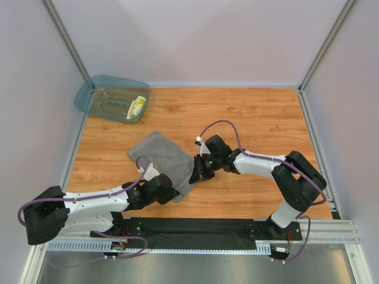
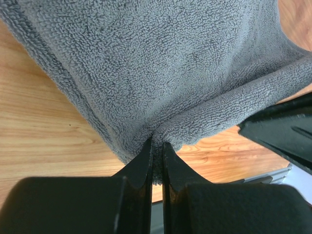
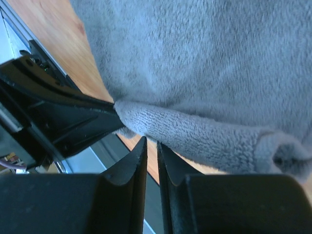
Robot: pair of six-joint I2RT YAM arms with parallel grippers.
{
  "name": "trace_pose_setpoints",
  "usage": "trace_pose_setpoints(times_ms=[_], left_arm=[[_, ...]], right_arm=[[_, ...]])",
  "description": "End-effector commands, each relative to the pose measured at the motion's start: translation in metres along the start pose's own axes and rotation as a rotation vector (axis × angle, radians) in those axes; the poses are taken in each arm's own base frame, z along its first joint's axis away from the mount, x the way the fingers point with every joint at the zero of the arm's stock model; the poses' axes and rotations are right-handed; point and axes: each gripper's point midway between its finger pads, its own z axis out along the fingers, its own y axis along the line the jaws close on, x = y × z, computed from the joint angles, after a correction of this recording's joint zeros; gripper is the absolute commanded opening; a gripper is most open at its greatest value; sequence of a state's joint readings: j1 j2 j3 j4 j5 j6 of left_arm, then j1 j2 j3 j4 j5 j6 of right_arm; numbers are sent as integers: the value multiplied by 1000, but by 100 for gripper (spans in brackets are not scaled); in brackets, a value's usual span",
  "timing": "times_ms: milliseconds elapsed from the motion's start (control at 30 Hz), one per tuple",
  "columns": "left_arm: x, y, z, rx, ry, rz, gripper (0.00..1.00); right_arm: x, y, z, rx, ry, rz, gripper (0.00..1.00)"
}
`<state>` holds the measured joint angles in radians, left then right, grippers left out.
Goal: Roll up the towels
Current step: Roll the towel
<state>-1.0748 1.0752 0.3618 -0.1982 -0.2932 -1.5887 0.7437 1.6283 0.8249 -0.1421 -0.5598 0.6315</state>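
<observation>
Progress is slight: the grey towel (image 1: 160,155) lies mostly flat at the middle of the wooden surface (image 1: 260,118). Only its lower right edge is turned up into a soft fold, and there is no proper roll yet. The left end effector (image 2: 157,144) is clamped on the towel's lower corner, with terry bunched between its fingers. The right end effector (image 3: 152,144) sits just beside it at the fold. Its fingers are drawn nearly together, and I can see no cloth between them. The small yellow-and-white cloth (image 1: 137,107) rests inside the teal tub (image 1: 89,97) at the upper left, well apart from both arms. I'd judge one roll just starting.
</observation>
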Motion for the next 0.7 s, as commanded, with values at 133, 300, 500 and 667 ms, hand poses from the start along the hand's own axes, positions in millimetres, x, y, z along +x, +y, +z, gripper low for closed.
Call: trace_pose_setpoints(times_ms=[133, 300, 500, 667], left_arm=[[-5, 51, 5, -155, -22, 53, 0], [-6, 60, 2, -154, -27, 38, 0], [-10, 66, -3, -157, -40, 31, 0], [-11, 69, -6, -149, -43, 25, 0]], right_arm=[[-35, -1, 15, -24, -42, -28, 12], [-44, -31, 18, 20, -29, 8, 10], [-52, -54, 21, 44, -22, 45, 8], [-49, -62, 27, 51, -7, 60, 7]])
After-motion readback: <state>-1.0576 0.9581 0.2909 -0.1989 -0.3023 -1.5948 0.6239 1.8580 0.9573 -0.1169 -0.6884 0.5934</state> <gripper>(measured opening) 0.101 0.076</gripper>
